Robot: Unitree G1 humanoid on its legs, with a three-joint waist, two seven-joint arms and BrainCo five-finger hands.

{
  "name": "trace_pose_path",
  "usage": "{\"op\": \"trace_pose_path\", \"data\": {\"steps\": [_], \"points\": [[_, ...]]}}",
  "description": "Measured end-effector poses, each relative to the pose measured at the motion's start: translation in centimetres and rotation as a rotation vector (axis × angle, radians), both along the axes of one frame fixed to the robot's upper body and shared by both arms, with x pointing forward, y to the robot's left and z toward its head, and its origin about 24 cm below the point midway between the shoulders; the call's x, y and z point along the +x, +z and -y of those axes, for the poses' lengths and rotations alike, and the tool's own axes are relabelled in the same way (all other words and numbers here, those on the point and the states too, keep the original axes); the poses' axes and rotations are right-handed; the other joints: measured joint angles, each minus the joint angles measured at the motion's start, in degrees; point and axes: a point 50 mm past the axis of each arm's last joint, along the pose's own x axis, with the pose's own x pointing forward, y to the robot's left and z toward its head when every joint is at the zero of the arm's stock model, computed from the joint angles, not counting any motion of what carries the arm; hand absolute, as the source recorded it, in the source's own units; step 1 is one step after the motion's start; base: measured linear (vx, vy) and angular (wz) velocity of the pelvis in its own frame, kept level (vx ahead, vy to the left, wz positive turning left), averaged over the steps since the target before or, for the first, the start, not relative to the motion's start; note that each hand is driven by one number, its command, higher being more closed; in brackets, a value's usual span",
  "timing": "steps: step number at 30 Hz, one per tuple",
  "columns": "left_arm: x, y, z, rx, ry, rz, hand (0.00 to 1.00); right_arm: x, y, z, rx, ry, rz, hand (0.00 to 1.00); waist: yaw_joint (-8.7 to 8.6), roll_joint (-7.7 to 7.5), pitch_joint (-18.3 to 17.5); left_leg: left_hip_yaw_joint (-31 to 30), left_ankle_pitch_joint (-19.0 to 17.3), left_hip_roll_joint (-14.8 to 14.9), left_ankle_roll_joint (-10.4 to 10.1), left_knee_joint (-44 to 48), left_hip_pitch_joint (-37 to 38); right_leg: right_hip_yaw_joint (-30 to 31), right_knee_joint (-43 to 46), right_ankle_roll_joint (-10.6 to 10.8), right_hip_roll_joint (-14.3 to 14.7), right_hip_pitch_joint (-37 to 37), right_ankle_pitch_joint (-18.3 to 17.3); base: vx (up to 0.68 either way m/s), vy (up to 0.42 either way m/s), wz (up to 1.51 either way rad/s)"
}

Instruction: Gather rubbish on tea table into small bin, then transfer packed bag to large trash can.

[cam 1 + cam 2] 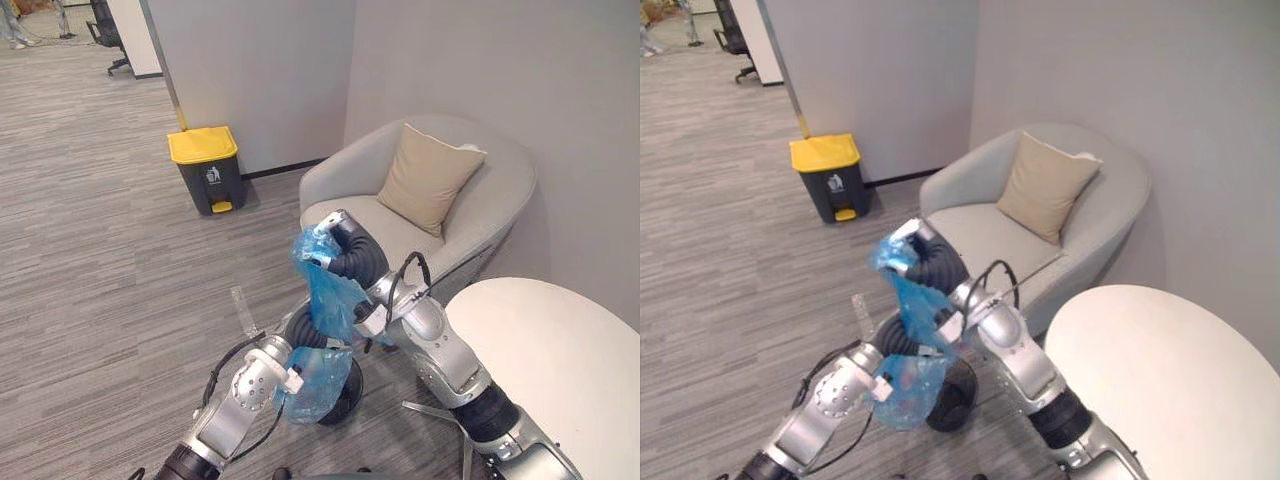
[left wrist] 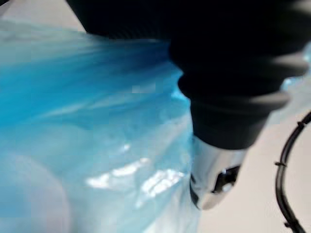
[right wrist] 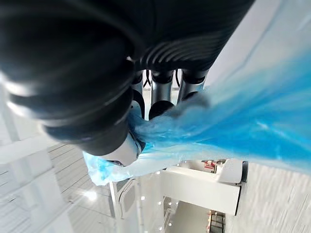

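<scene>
Left eye view: right hand grips the neck of the blue rubbish bag at centre frame. The bag hangs to the small black bin. Left hand is at the lower part of the bag; can't tell its grip. Yellow-lidded trash can upper left.
Left wrist view: bag film pressed close.
Right wrist view: fingers curl round bunched plastic.
Risk: thin film slips or tears under load.

A translucent blue plastic rubbish bag hanging stretched over a small black bin on the floor, bunched top being pinched in the right robot hand, yellow-lidded dark grey large trash can standing shut by the wall, well apart

right hand raised, fingers clenched; left hand just below it.
</scene>
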Motion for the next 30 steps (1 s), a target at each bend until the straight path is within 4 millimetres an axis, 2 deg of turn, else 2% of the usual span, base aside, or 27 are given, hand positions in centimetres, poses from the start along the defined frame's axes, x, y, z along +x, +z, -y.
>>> {"op": "trace_pose_path", "data": {"steps": [6, 15, 19, 26, 27, 30], "points": [[-0.3, 0.7, -0.3, -0.006, -0.011, 0.018, 1.00, -0.1, 0.0, -0.4, 0.004, 0.016, -0.011, 1.00, 0.02, -0.03, 0.0, 0.3, 0.0, 0.1, 0.0, 0.0, 0.0, 0.2, 0.0, 0.0, 0.0, -0.1, 0.0, 0.00, 0.000, -0.01], [-0.5, 3.1, -3.6, -0.062, 0.061, 0.073, 1.00, -0.1, 0.1, -0.7, -0.002, 0.061, -0.009, 1.00, 0.02, -0.01, 0.0, 0.7, -0.1, 0.1, -0.1, 0.0, 0.0, 0.5, 0.0, -0.1, 0.1, 0.0, 0.1, 0.00, 0.000, -0.03], [-0.4, 2.9, -3.8, -0.108, 0.081, 0.049, 1.00, -0.6, -1.2, -0.5, -0.008, 0.064, -0.054, 1.00, 0.02, -0.01, 0.0, 0.4, -0.1, 0.0, -0.1, 0.0, 0.1, 0.2, 0.1, 0.0, 0.0, 0.0, 0.0, 0.00, 0.000, 0.05], [-0.3, 1.4, -3.6, -0.183, 0.153, -0.018, 1.00, -1.6, -4.2, 0.2, -0.042, 0.021, -0.146, 1.00, -0.05, -0.03, 0.0, -0.1, -0.1, -0.3, -0.1, 0.0, 0.1, -0.2, 0.2, 0.2, -0.3, 0.0, -0.1, 0.00, 0.000, 0.03], [-0.4, 1.2, -3.5, -0.186, 0.154, -0.025, 1.00, -1.6, -4.6, 0.3, -0.053, 0.011, -0.158, 0.00, -0.06, -0.03, 0.0, -0.1, -0.1, -0.4, -0.1, 0.0, 0.1, -0.2, 0.2, 0.2, -0.3, 0.0, -0.1, 0.00, 0.000, 0.00], [-0.5, 0.1, -3.4, -0.195, 0.175, -0.071, 1.00, -1.5, -5.4, 0.5, -0.084, -0.012, -0.172, 0.00, -0.10, -0.03, 0.0, -0.2, -0.1, -0.4, -0.1, 0.0, 0.1, -0.2, 0.2, 0.2, -0.3, 0.0, -0.1, 0.00, 0.000, 0.00]]}}
